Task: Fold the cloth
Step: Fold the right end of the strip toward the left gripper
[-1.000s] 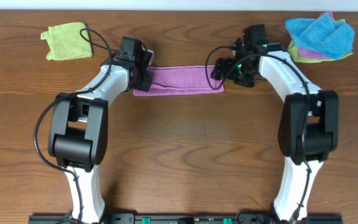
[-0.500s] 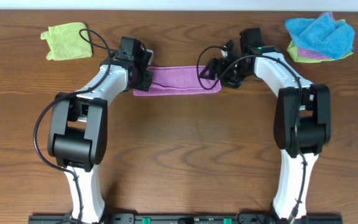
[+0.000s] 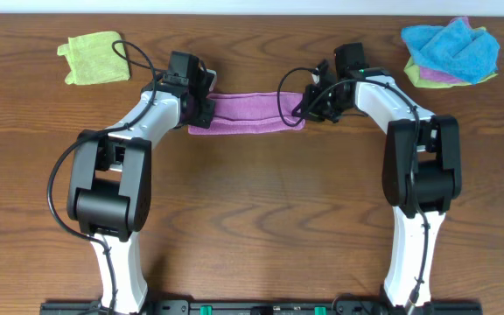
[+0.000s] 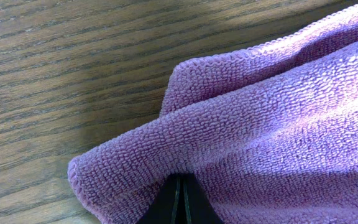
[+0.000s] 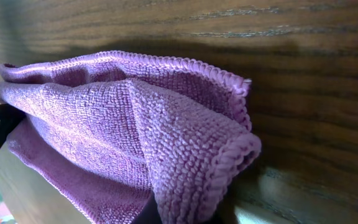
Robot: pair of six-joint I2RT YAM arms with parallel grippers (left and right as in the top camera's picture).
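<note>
Holds cloth (image 3: 248, 112) ends pinched in left gripper (image 3: 201, 112) and right gripper (image 3: 303, 107), both closed; shifts right end leftward toward upper centre, starting the crosswise fold.

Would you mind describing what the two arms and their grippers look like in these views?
The left arm and right arm each have smooth white curved links joined by bulky black motor housings. Thin black cables run loose alongside them. The left gripper and right gripper are black, and no markings are legible.
</note>
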